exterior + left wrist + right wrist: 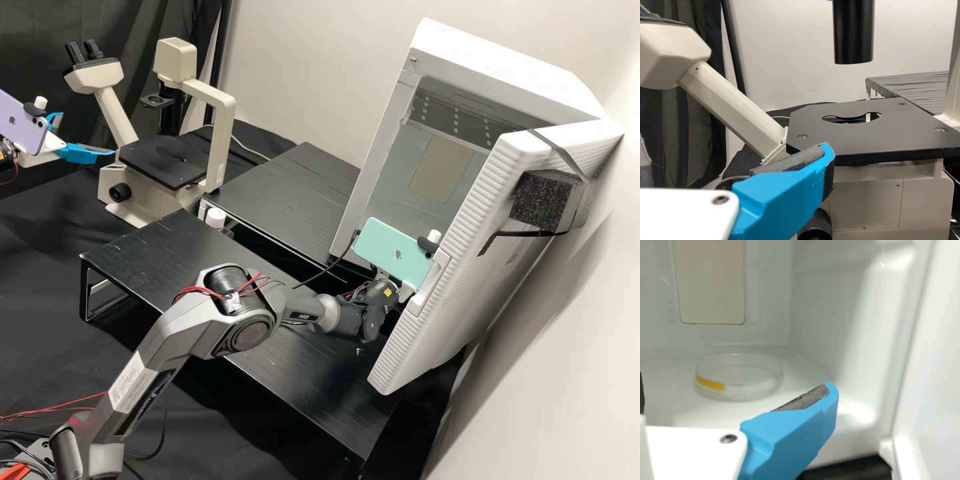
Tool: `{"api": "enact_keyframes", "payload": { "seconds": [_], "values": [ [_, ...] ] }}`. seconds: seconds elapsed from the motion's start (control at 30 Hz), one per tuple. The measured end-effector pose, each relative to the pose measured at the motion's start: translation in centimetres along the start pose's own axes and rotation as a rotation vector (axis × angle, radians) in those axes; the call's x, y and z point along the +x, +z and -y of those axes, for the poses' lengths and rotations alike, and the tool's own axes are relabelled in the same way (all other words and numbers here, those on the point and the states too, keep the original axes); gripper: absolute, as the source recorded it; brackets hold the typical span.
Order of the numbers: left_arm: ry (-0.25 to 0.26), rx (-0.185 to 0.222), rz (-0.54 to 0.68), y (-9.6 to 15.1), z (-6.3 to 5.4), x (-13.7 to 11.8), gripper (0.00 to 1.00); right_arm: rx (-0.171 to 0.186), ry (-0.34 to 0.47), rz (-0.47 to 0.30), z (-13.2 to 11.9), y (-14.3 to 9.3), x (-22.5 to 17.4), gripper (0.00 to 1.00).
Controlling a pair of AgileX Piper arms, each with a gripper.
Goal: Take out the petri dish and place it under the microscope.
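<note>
Got left gripper (87, 135) just beside microscope (223, 127), aimed at its black stage (855, 142). Shows jaws apart, with blue fingers (87, 154) spread and holding nothing. Touching stage edge or not: can't tell. Seen from those jaws, comes stage first, with round-cornered cutout in it; higher up, black cylinder (853, 35); off to one side, slanted eyepiece tube (730, 110).

Got right gripper (405, 291) inside open white cabinet (493, 53), past ribbed door (433, 300). Reads open too: blue finger (795, 435) on one side, dark pad of its mate just peeking in on the other, wide gap, not gripping.

Found petri dish (739, 377) lying flat on cabinet floor, ahead of right jaws and lined up with the gap, apart from both sides. Clear, round, marked with yellow strip (710, 383) on its side wall. Set well apart from left jaws.

Also log, behind left jaws, purple phone (23, 127); behind right jaws, teal phone (393, 253). Outside cabinet, between the two pairs of jaws, add black stands (287, 193). On door's outer side, beyond right jaws, add dark foam block (540, 197).
</note>
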Motion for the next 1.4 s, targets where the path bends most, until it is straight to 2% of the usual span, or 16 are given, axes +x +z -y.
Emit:
{"api": "enact_keyframes", "payload": {
  "seconds": [0.2,0.57,0.67,0.93,1.23,1.4],
  "values": [
    [0.0,0.0,0.0,0.0,0.0,0.0,1.0,-0.035,-0.023,0.016,0.4,-0.1,1.2,1.0],
    [0.0,0.0,0.0,0.0,0.0,0.0,1.0,-0.051,-0.015,0.035,0.5,0.3,3.2,1.0],
    [0.0,0.0,0.0,0.0,0.0,0.0,1.0,-0.038,-0.005,0.054,0.4,0.4,3.6,1.0],
    [0.0,0.0,0.0,0.0,0.0,0.0,1.0,0.03,0.027,0.086,0.4,1.0,3.9,1.0],
    [0.0,0.0,0.0,0.0,0.0,0.0,1.0,0.036,0.031,0.083,0.3,0.9,3.9,1.0],
    [0.0,0.0,0.0,0.0,0.0,0.0,1.0,0.032,0.032,0.059,0.5,0.0,4.3,1.0]
  ]
}}
